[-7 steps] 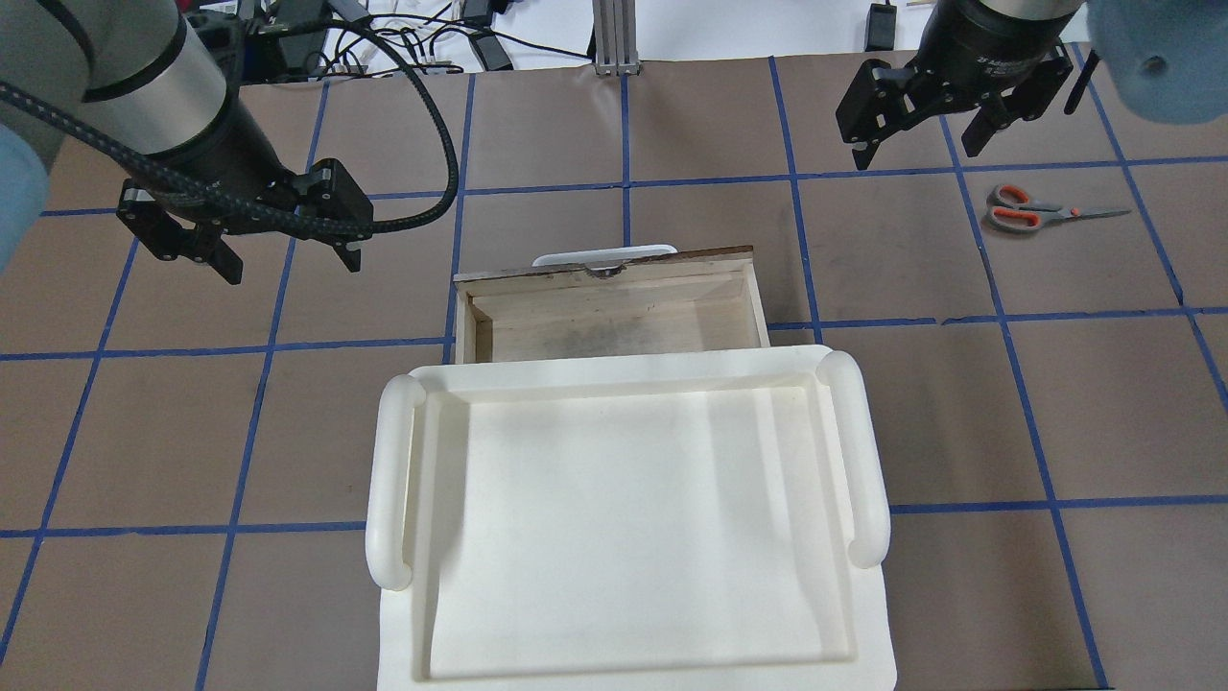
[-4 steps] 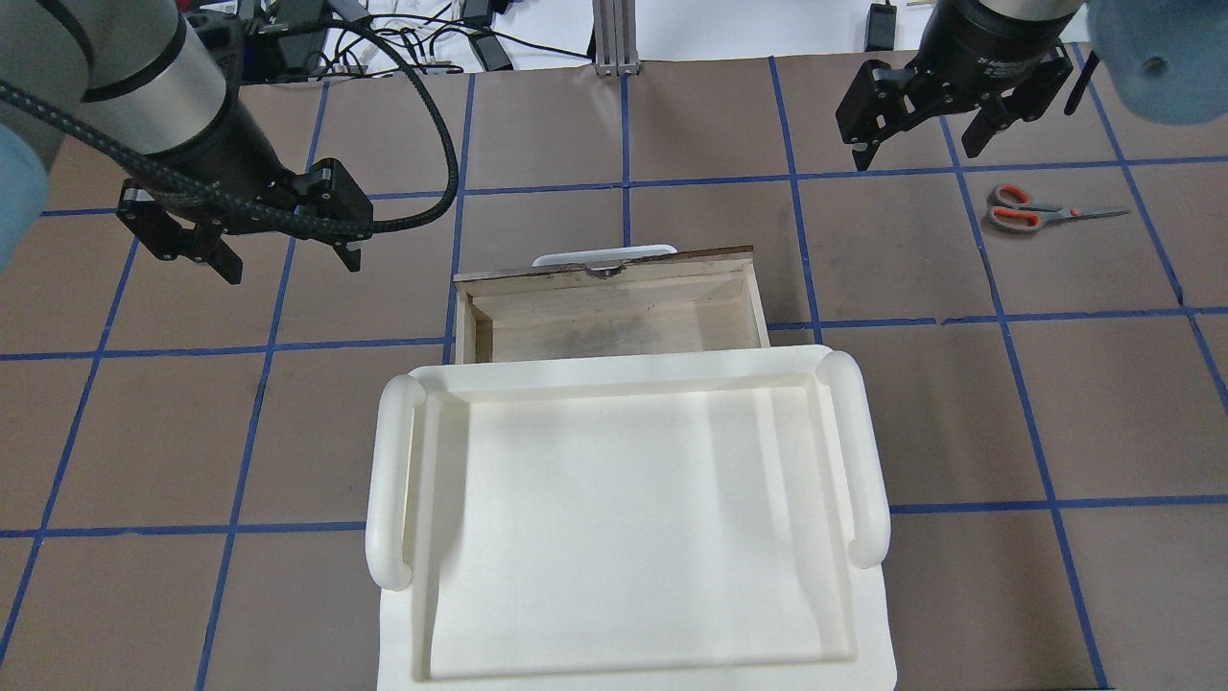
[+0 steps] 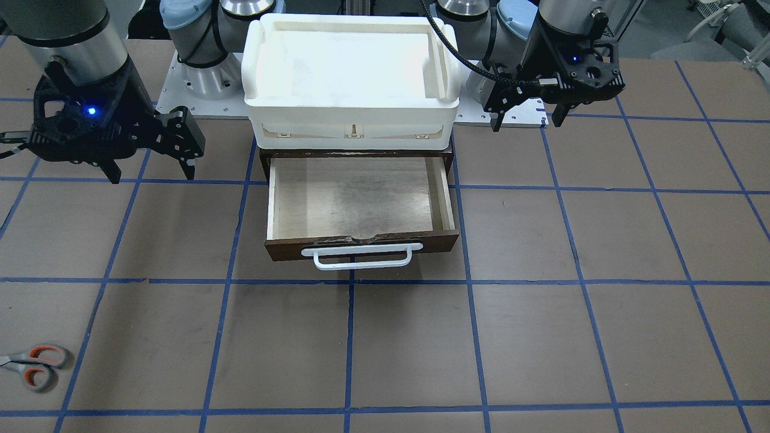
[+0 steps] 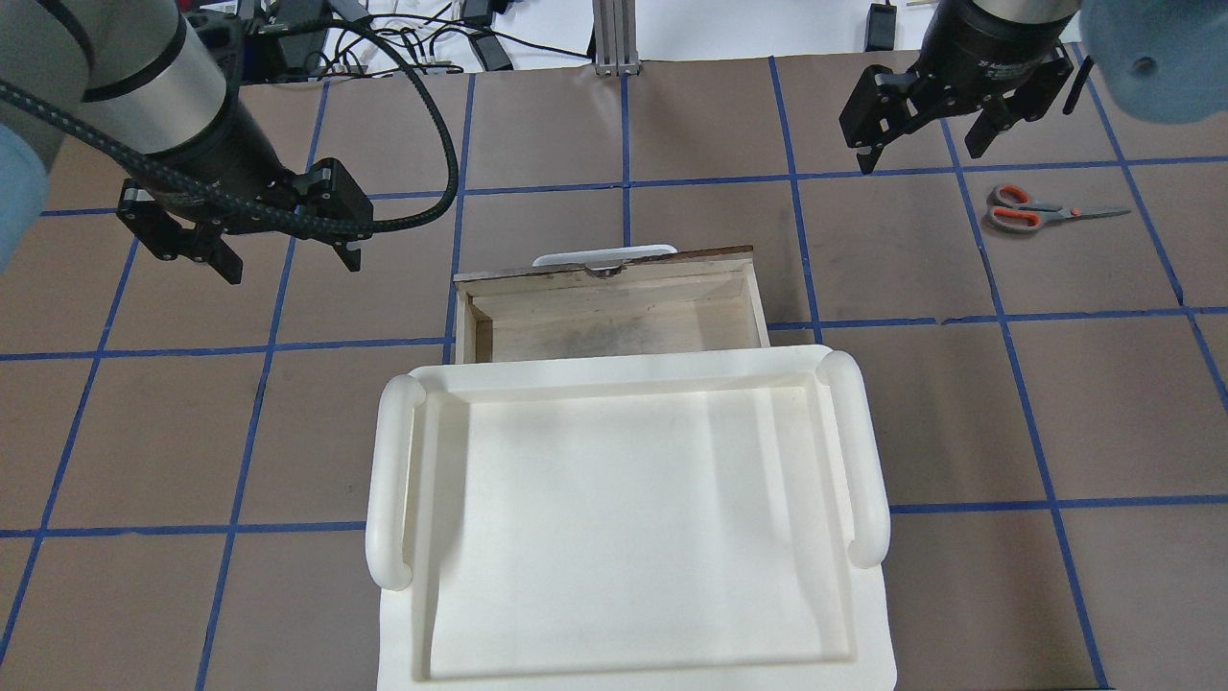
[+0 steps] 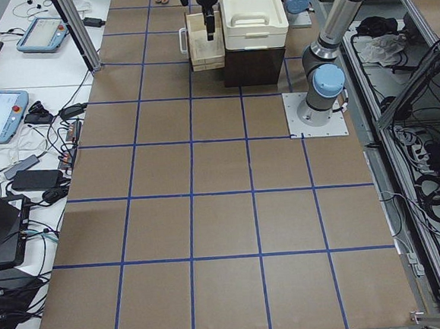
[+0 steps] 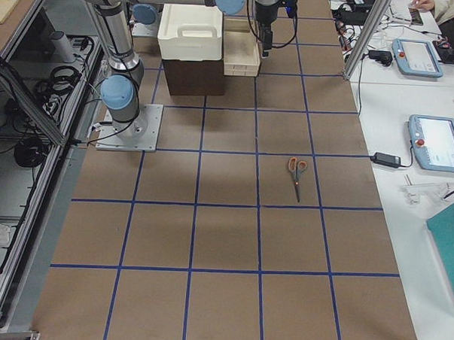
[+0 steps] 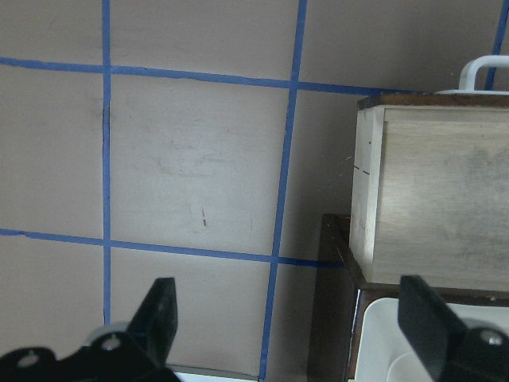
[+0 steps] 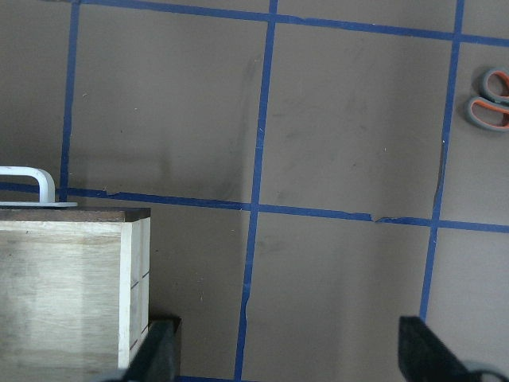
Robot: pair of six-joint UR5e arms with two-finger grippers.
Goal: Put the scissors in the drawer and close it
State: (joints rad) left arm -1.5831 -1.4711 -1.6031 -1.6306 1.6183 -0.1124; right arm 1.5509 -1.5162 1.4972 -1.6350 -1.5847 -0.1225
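- Lower the spread, empty right claw (image 4: 923, 154) over the scissors (image 4: 1046, 209); pinch across the blades just past the pivot, square to them.
- Leave the left claw (image 4: 290, 267), likewise spread and empty, out of it.
- Find the scissors flat on the bench (image 4: 1103, 403), well to the robot's right of the open drawer (image 4: 604, 272).
- Expect tips pointing away from it, loops nearer, long axis parallel to its front.
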